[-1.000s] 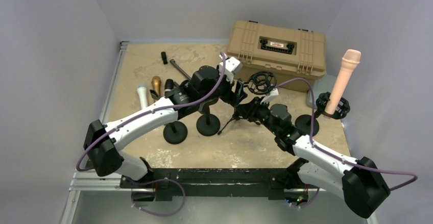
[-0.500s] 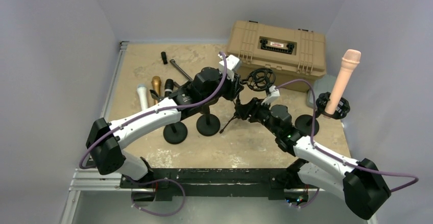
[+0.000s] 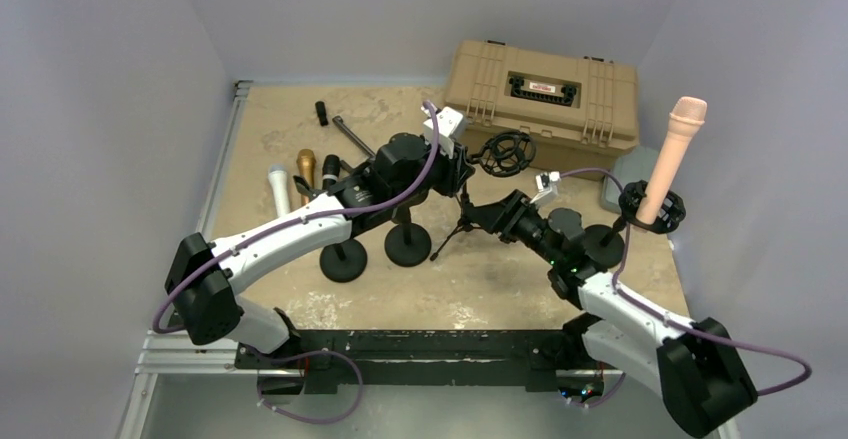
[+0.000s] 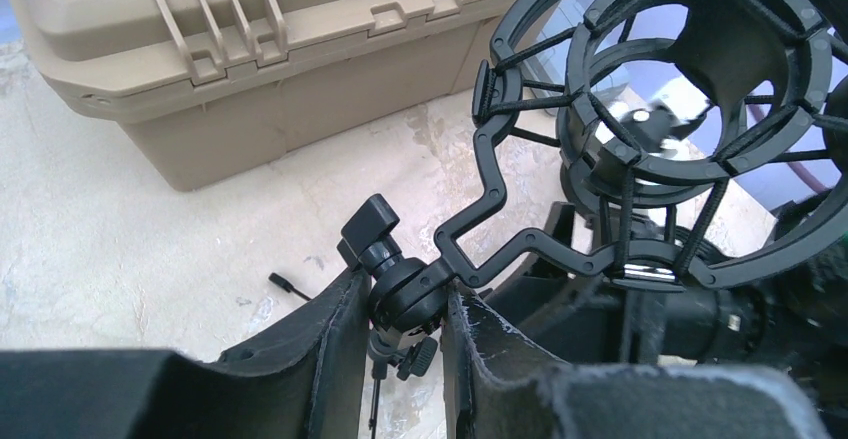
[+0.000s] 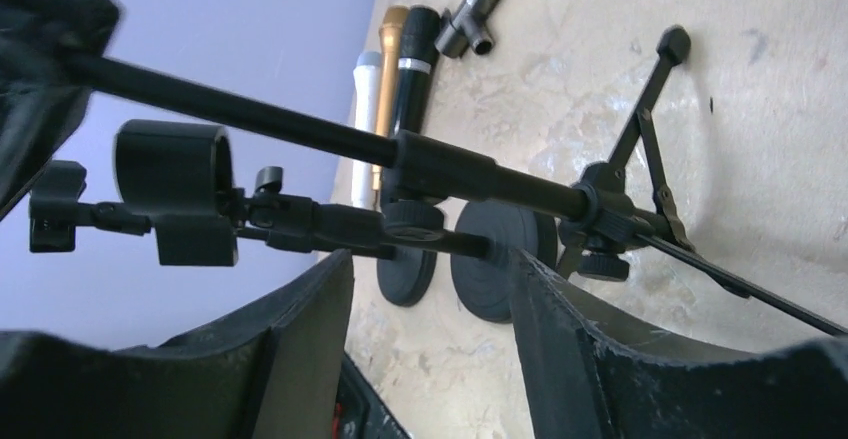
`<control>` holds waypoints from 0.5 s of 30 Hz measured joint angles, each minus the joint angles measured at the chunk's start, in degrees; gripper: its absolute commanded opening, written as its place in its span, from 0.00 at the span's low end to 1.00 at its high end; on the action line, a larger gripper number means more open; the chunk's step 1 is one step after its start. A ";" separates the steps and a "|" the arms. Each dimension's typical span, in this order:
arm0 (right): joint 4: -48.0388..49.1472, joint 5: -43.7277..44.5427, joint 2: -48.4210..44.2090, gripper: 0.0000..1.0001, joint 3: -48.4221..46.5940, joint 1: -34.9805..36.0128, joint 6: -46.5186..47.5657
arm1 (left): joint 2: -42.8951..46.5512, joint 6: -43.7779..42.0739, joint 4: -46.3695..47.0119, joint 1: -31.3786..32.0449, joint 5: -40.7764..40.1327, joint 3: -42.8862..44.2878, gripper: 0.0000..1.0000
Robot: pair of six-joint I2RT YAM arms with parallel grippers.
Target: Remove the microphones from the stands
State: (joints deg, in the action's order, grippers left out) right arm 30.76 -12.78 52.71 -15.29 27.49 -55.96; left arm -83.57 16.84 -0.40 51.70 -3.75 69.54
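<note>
A pink microphone [image 3: 675, 154] stands upright in a black shock mount [image 3: 650, 209] on a round-based stand at the right edge, with no gripper near it. My left gripper [image 3: 462, 174] is shut on the swivel joint [image 4: 410, 289] under an empty black shock mount [image 4: 690, 129] on a small tripod stand [image 3: 455, 234]. My right gripper [image 3: 482, 217] is open and empty, just right of the tripod's pole [image 5: 480, 174]. In the right wrist view, that pole crosses above its fingers [image 5: 560, 339].
A tan hard case [image 3: 540, 89] stands at the back. Several loose microphones [image 3: 300, 174] and a metal rod [image 3: 352, 134] lie at the left. Two round-based stands [image 3: 375, 249] stand under my left arm. A grey pad [image 3: 620, 184] lies at the right.
My right arm has turned but is still right beside the tripod stand. My left gripper, now shut on the swivel joint, has shifted slightly toward the back.
</note>
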 measured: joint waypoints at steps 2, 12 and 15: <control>3.06 -3.43 3.43 0.56 0.37 -2.14 -2.08 | 0.04 0.13 0.04 -0.07 0.02 -0.04 0.18; 13.55 -12.52 11.08 0.52 1.03 -6.03 -7.45 | 0.13 0.22 -0.07 -0.20 0.13 -0.07 0.06; 14.69 -13.40 12.09 0.49 1.03 -6.34 -7.50 | 0.13 0.35 -0.11 -0.20 0.11 -0.07 0.01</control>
State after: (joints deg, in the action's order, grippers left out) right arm 45.45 -26.17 64.79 -14.26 21.15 -63.46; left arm -83.44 17.19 -0.51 51.51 -3.64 69.47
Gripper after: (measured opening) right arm 0.518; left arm 0.274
